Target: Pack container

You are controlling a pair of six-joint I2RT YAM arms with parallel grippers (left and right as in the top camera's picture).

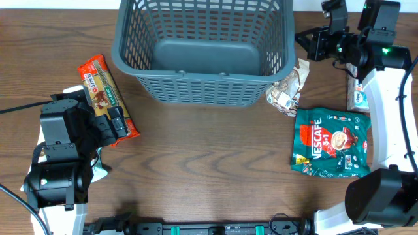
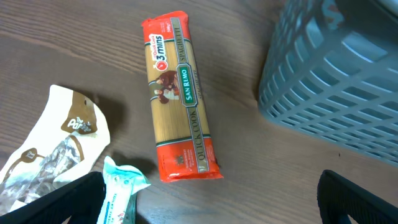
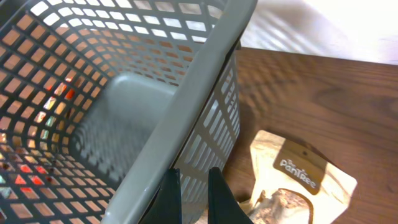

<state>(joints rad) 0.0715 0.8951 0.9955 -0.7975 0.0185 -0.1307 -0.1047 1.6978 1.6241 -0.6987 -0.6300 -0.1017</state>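
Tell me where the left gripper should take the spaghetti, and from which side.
Take the spaghetti at mid-length, across its narrow width, coming straight down from above. It lies flat on the table, long and slim, with bare wood along both long edges, so the open left gripper should fit astride it. An end grip would likely tip.

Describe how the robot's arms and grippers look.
The left arm and right arm both have white links and black joints. The right arm carries a small green light; a black cable runs beside the left one. The left gripper and right gripper have dark fingers.
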